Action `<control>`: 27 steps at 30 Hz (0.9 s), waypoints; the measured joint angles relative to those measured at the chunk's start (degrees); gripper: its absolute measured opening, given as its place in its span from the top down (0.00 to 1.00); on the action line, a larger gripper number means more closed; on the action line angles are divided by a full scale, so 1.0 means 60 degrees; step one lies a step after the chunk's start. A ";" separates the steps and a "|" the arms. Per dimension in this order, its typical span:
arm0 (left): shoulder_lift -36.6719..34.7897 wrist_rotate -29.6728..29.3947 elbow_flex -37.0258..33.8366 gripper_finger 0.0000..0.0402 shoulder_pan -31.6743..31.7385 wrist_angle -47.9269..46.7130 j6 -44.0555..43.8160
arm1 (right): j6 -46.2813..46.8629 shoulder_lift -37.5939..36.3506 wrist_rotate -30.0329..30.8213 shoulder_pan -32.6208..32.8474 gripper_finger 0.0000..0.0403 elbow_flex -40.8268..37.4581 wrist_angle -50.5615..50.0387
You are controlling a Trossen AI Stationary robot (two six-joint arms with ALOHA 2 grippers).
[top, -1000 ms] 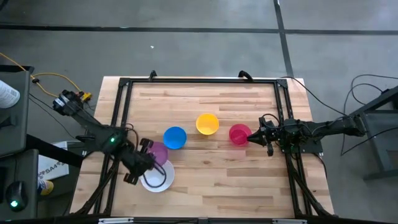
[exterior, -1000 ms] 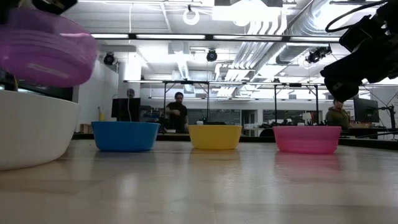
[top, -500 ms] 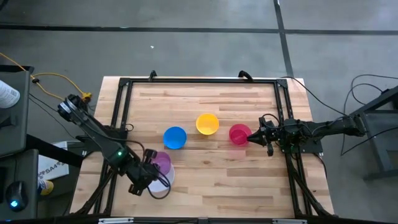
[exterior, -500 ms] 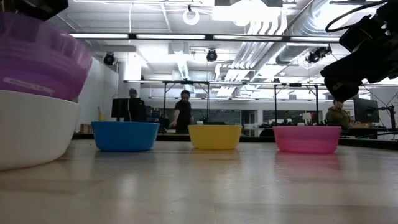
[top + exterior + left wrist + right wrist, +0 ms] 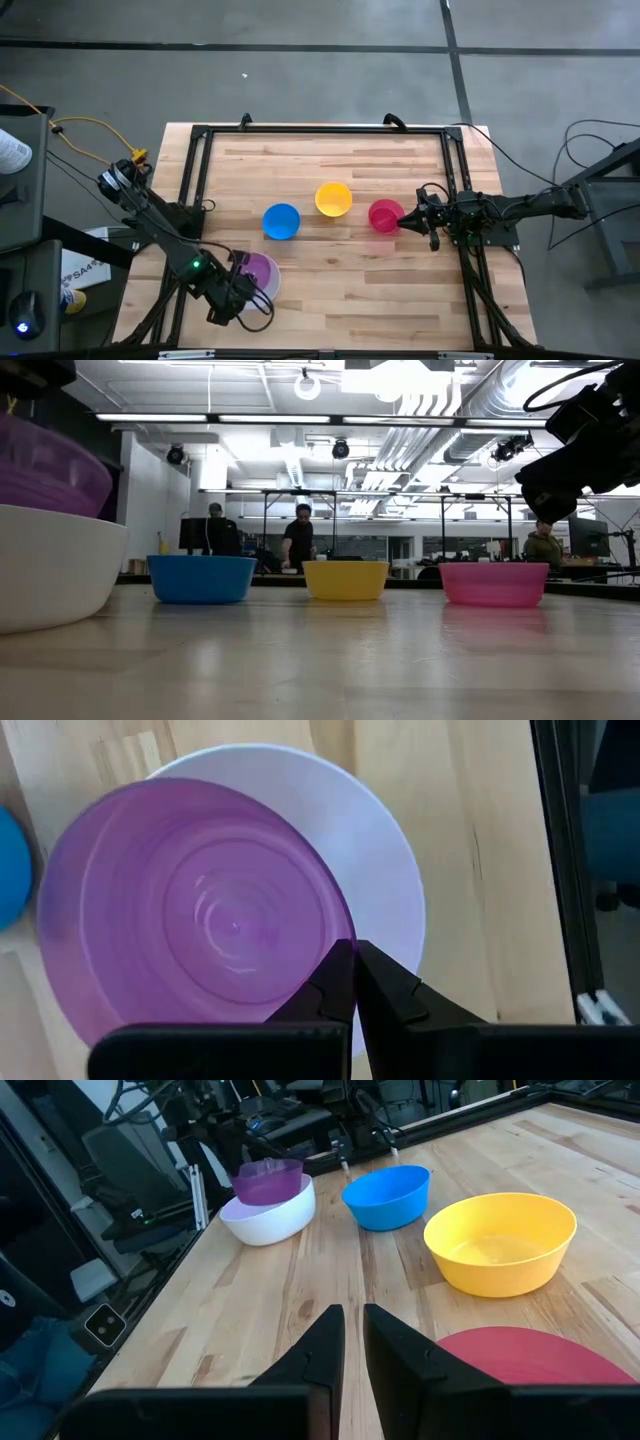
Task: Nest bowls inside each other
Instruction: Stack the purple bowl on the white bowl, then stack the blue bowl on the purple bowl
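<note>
The left gripper (image 5: 355,982) has its fingers pressed together on the rim of the purple bowl (image 5: 190,910), pinching it at the bench's front-left corner. A second ago that bowl hung tilted above and just beyond the white bowl (image 5: 385,885); since then the left arm has swung toward the front edge and come down, and the purple bowl now sits partly inside the white one, off-centre and still leaning, so a crescent of white shows on one side. In the low view the purple bowl (image 5: 45,470) has dropped from well clear of the white bowl (image 5: 55,565) to sunk behind its rim.

The right gripper (image 5: 405,217) has not moved: it waits near the bench's right edge, just beside the pink-red bowl (image 5: 384,215), its fingers (image 5: 325,1345) a narrow slit apart and holding nothing.

The blue bowl (image 5: 281,221), yellow bowl (image 5: 333,199) and pink-red bowl lie where they were, in a row across the middle of the bench, apart from one another.

Behind the bench, a person (image 5: 298,545) in dark clothes has shifted slightly to the right.
</note>
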 joint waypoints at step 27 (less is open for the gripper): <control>0.0979 0.0678 0.0011 0.93 0.0169 0.0493 0.0459 | 0.0000 0.0000 0.0000 0.0000 0.91 0.0000 0.0000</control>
